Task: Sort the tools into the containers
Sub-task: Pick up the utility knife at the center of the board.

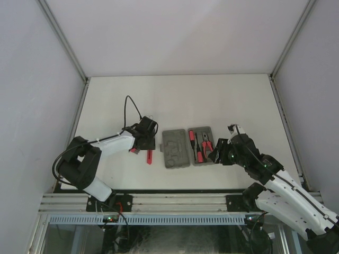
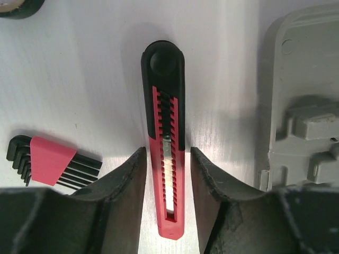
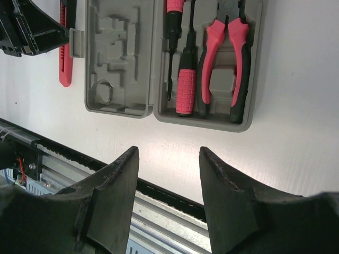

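We see the left gripper partly open, its fingers standing on either side of a red-and-black utility knife that lies flat on the white table. A thin strip of table shows between the knife and each finger, so the jaws have hold of nothing. The knife's black end reaches out past the fingertips, and its red end lies back between them. Just outside one finger lies a set of black hex keys in a red sleeve, and far beyond it, at the corner of the view, is part of a dark ring. Outside the other finger, near the knife but apart from it, is the empty tray, grey, with moulded recesses. The right gripper is also open, with only bare table between its fingers and the metal rail of the near edge lower down. Just beyond its fingertips sits the filled tray, touching the empty one along one side. In it lie the pliers with red-and-black handles and, beside them, two screwdrivers, all apart from the right fingers.
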Controlling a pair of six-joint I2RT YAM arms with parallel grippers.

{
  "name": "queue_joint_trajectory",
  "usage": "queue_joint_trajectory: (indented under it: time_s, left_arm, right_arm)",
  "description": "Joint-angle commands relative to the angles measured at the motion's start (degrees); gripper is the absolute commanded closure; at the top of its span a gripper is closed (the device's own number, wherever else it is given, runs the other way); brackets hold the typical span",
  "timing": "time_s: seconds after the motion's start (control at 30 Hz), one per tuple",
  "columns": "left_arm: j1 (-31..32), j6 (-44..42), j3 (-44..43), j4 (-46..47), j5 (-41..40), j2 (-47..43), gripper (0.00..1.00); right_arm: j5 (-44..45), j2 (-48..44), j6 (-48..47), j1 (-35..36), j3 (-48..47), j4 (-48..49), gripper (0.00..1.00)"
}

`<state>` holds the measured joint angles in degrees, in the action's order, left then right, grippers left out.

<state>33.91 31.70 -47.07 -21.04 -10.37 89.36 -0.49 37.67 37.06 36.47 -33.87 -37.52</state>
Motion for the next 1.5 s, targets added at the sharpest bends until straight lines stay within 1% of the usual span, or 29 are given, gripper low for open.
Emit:
queue_joint_trajectory:
  time_s: [0.0,0.07,0.17,0.23,0.27,0.33,0.47,0.67,0.93,0.97,1.0,1.03,1.1,1.23,1.33,1.4,1.47]
  left_arm:
    - [0.5,-1.0,-0.8,-1.3,-1.5,1.5,0.56]
    - [0.5,-0.9,-0.8,-1.5,-1.6,1.9,0.54]
    - [0.6,-0.7,-0.6,-1.7,-1.6,2.2,0.55]
    - [0.6,-0.6,-0.3,-1.6,-1.6,2.3,0.6]
    - [0.5,-0.5,-0.2,-1.6,-1.7,2.2,0.65]
    - [0.5,-0.4,-0.1,-1.4,-1.6,1.9,0.7]
    - [0.8,-1.3,-0.3,-1.7,-1.4,-0.4,0.71]
    - [1.1,-1.6,-0.6,-4.3,-3.8,-7.7,0.75]
    - [1.8,-3.8,0.2,-4.7,-4.9,-22.5,0.79]
    - [2.1,-4.0,0.2,-4.7,-4.7,-24.0,0.82]
    - [2.6,-4.0,0.2,-4.6,-4.5,-25.6,0.89]
    - [3.0,-4.2,0.0,-4.7,-4.6,-26.9,0.94]
    - [3.9,-4.2,-0.8,-5.4,-5.0,-28.5,0.99]
    - [5.5,-3.3,-2.3,-8.9,-6.4,-31.0,1.0]
    - [7.0,-3.3,-1.7,-9.0,-5.8,-34.1,1.0]
    - [8.2,-3.3,-1.0,-9.2,-5.4,-35.9,1.0]
    - [9.4,-3.6,-0.5,-9.2,-4.2,-37.4,1.0]
  right_arm:
    - [0.3,-0.1,0.9,0.5,0.1,2.4,0.51]
    - [0.2,0.0,1.1,0.6,0.1,2.6,0.51]
    - [0.1,0.2,1.2,0.8,0.1,2.9,0.51]
    - [0.1,0.3,1.2,0.9,0.1,3.0,0.52]
    - [0.1,0.2,1.3,0.9,0.1,3.1,0.52]
    - [0.2,0.1,1.5,1.0,0.1,3.0,0.52]
    - [0.6,-0.7,1.5,1.1,0.0,3.0,0.52]
    - [3.0,-2.4,0.0,0.9,-2.1,0.9,0.52]
    - [4.7,-2.9,-1.8,0.1,-6.4,2.5,0.52]
    - [4.4,-2.6,-2.0,-0.1,-7.2,2.7,0.51]
    - [4.1,-2.1,-2.1,-0.1,-7.8,3.1,0.51]
    - [3.6,-1.5,-2.2,-0.2,-8.2,3.6,0.51]
    - [2.4,-0.8,-1.9,-0.2,-8.8,4.6,0.51]
    - [-0.5,0.2,0.8,0.0,-8.8,6.6,0.51]
    - [-0.6,1.0,4.1,1.8,-8.4,6.8,0.52]
    - [2.0,1.3,6.7,5.4,-7.3,8.0,0.52]
    - [7.0,1.5,9.9,10.5,-6.3,8.8,0.52]
